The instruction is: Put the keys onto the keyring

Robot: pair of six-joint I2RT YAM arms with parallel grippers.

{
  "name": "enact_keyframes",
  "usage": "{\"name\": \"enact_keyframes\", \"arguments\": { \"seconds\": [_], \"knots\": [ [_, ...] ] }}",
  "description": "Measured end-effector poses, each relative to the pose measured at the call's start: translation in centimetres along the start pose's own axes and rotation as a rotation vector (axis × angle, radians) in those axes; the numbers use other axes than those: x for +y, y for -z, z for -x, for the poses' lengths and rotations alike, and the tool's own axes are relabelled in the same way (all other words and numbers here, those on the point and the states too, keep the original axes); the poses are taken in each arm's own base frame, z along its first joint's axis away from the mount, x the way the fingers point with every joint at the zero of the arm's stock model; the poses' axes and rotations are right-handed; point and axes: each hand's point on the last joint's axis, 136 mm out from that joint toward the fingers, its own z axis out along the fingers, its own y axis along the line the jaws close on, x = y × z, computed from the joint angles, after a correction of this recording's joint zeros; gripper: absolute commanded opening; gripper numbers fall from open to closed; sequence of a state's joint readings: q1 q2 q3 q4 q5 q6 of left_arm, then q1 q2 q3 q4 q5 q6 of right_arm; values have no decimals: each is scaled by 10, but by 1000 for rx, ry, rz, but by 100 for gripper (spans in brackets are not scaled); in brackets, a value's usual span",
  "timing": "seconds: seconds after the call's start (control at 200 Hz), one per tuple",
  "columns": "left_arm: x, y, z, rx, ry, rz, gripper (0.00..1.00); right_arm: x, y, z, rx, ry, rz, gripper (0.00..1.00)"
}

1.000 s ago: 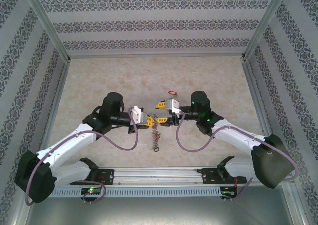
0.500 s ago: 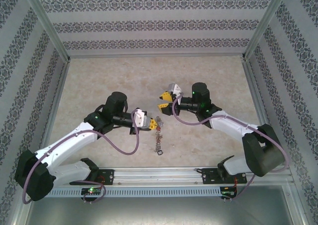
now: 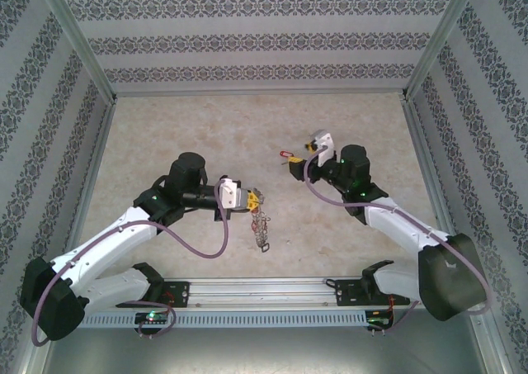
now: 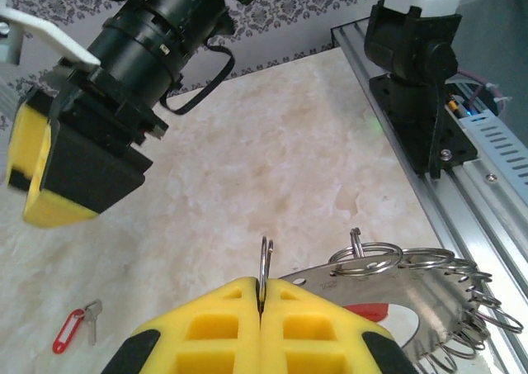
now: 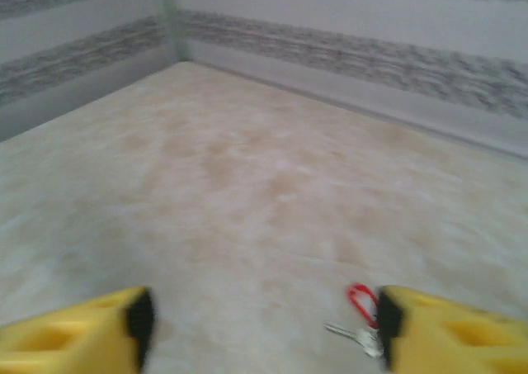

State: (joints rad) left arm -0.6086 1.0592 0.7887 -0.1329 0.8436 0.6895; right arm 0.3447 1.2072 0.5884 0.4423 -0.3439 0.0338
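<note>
What changed: a second ago the right gripper (image 5: 260, 333) was right up against the left gripper (image 3: 252, 199) by the keyring (image 3: 262, 225). Now it has pulled away and gone back toward the far side of the table (image 3: 206, 126).
Right gripper: its two yellow fingers were closer together before. Now they stand wide apart with nothing between them.
Left gripper: it has stayed squeezed shut. It pinches a thin wire loop of the keyring between its yellow fingers.
Keyring: it hangs down from the left gripper, near the middle of the table. It has hardly moved.
Keys: they lie flat on the table in the same spot as before, in front of the right gripper. They are well below its fingers and are not held.
Red tag (image 5: 360, 298): it lies on the table, joined to the keys.
Around: patterned walls (image 3: 264, 44) stand on three sides. A metal rail (image 4: 487, 143) and a black arm base (image 4: 412, 68) sit at the near edge.
In the way: nothing lies between the right gripper and the keys.
Hard to see: the right wrist view is blurry, so the keys look like a small silver smudge. I cannot tell if the bottom of the keyring touches the table. The left wrist view cuts off part of the keyring.
</note>
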Motion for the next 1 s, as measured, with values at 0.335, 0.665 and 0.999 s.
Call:
{"name": "enact_keyframes", "arguments": {
  "seconds": [0.335, 0.665, 0.999],
  "knots": [
    [14, -6, -13, 33, 74, 71, 0, -137, 34, -40, 118, -531, -507, 89],
    [18, -7, -23, 71, 112, 98, 0, -136, -5, -68, 433, -508, -393, 59],
    [15, -6, -32, 113, 137, 98, 0, -81, -74, -117, 717, -384, -224, 52]
  ]
}}
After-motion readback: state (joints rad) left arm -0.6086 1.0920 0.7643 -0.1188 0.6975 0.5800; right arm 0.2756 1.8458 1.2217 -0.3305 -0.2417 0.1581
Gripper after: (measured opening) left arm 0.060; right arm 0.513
